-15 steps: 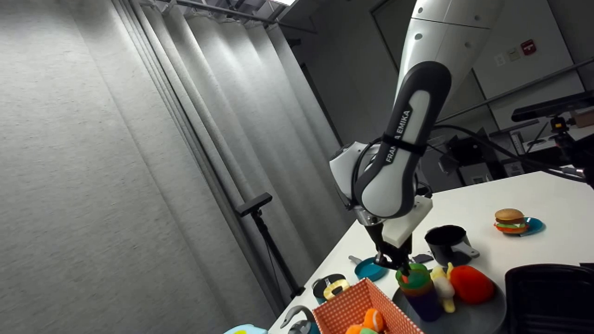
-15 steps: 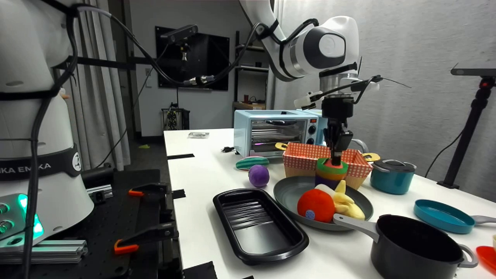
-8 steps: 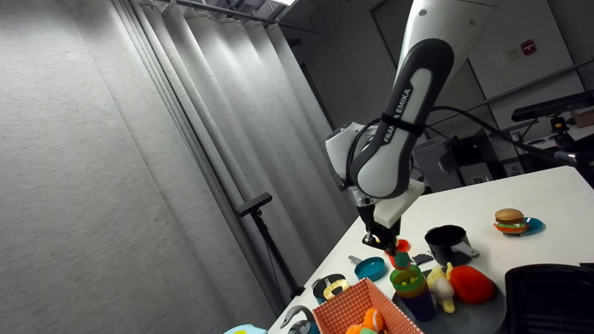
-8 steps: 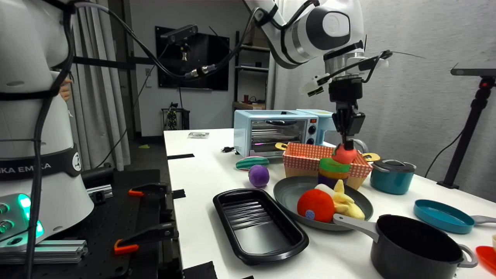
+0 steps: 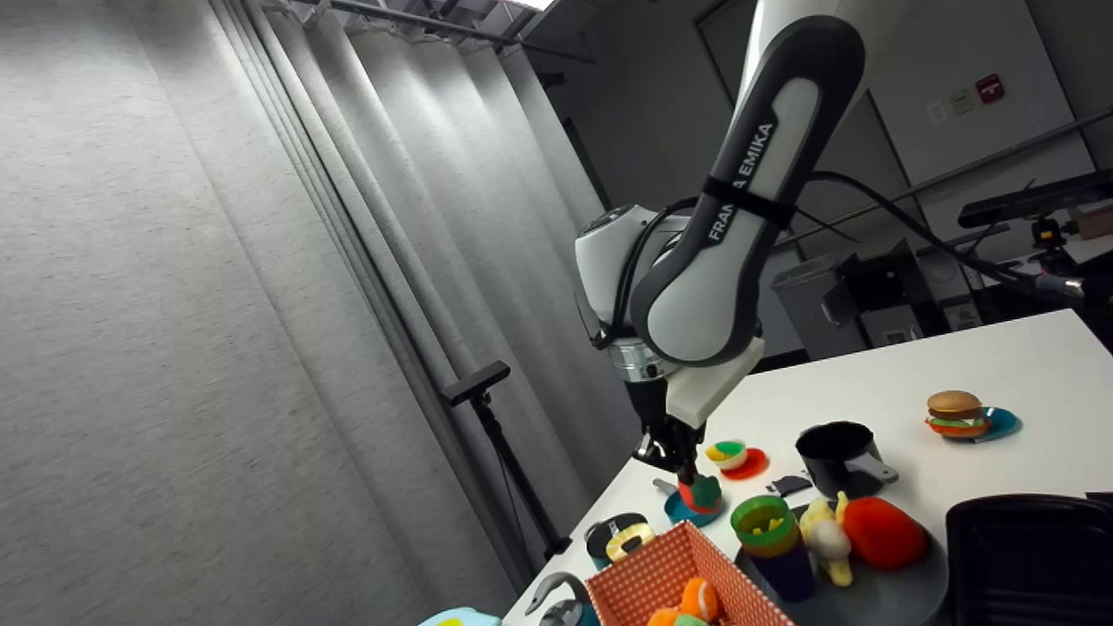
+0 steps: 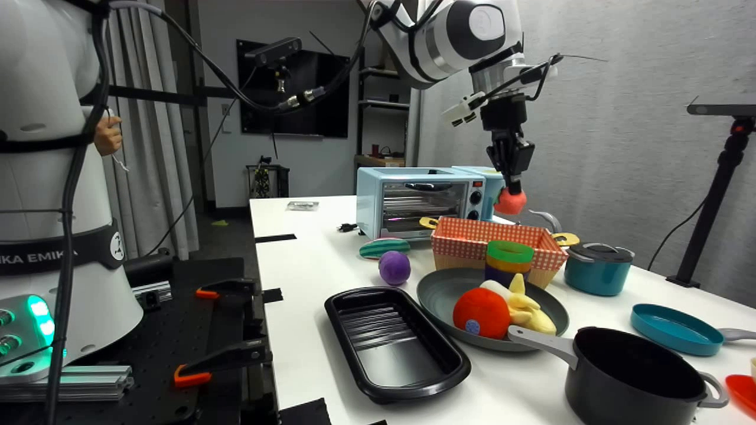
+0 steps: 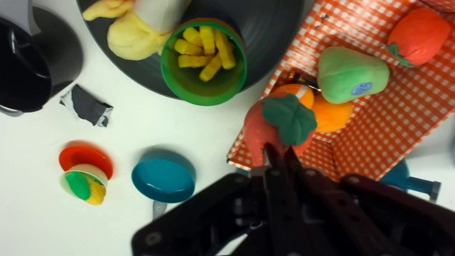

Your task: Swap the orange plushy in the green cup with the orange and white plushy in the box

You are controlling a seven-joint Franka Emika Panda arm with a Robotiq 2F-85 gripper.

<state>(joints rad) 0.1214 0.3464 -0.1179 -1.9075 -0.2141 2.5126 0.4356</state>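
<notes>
My gripper [image 5: 689,476] [image 6: 512,186] [image 7: 280,153] is shut on the orange plushy [image 5: 698,497] [image 6: 511,203] [image 7: 257,128], a pinkish-red strawberry with green leaves. It hangs in the air, overlapping the near end of the box [image 5: 639,578] [image 6: 458,236] [image 7: 384,135] in the wrist view. The box is red-and-white checked. The orange and white plushy [image 5: 698,600] [image 7: 302,94] lies inside the box, partly hidden by the held plushy in the wrist view. The green cup [image 5: 763,523] [image 6: 510,252] [image 7: 204,95] tops a cup stack and shows yellow pieces inside.
The box also holds a green pear [image 7: 352,74], an orange toy [image 7: 332,115] and a red toy [image 7: 419,37]. The cup stack stands on a grey pan [image 6: 434,289] with a red ball [image 6: 481,313] and a peeled banana [image 6: 534,319]. A black pot [image 6: 638,389] stands nearby.
My gripper was at the cup's mouth with the plushy inside. It has lifted the plushy up out of the green cup and moved it away toward the box.
</notes>
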